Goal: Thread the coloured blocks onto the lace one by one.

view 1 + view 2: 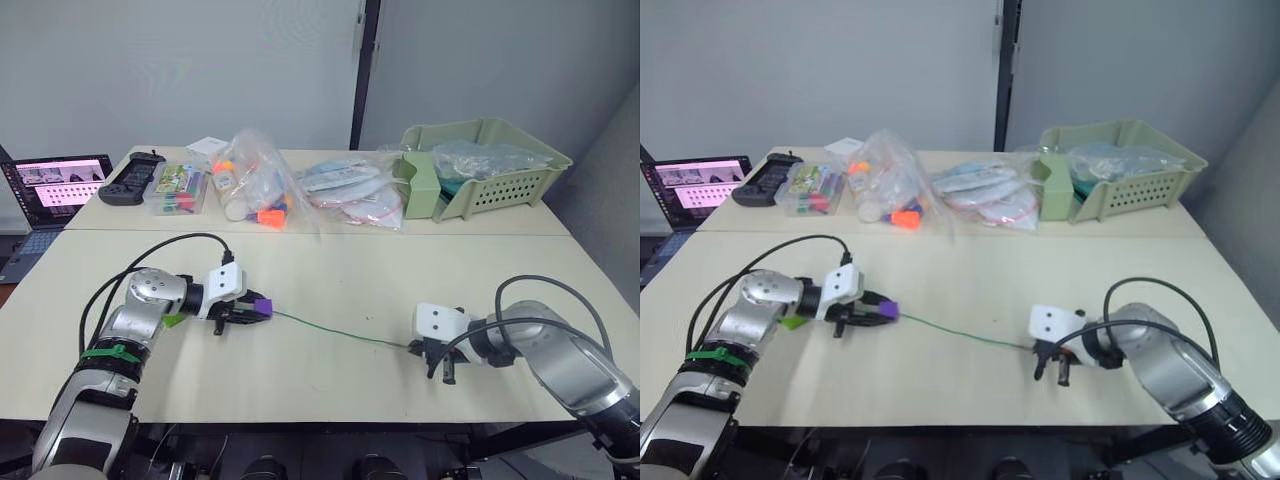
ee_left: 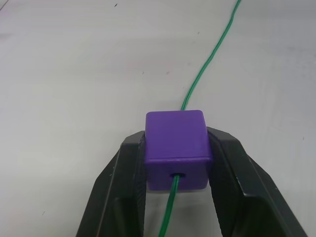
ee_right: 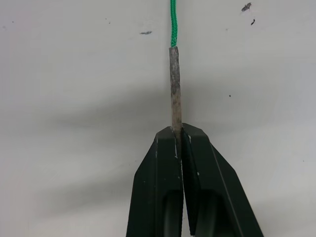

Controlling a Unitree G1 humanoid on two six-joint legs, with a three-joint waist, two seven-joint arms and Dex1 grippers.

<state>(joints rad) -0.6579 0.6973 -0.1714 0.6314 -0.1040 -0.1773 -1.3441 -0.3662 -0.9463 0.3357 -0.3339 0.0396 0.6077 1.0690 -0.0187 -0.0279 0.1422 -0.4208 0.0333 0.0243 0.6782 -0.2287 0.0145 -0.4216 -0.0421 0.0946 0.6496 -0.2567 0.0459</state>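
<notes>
Left wrist view: my left gripper (image 2: 177,163) has its fingers clamped on the sides of a purple block (image 2: 177,148), and the green lace (image 2: 205,69) runs through its hole. In the head views this sits at lower left of the frame, the lace stretching across the bare table (image 1: 340,280) to lower right, where my right gripper (image 3: 177,136) pinches the grey stiff tip (image 3: 175,86) with fingers pressed together. Only the lace lies between the two grippers. Along the upper part of the frame stand clear bags (image 1: 262,185), a green basket (image 1: 490,165), a small clear box (image 1: 176,188) and, at far left, a laptop (image 1: 55,190).
</notes>
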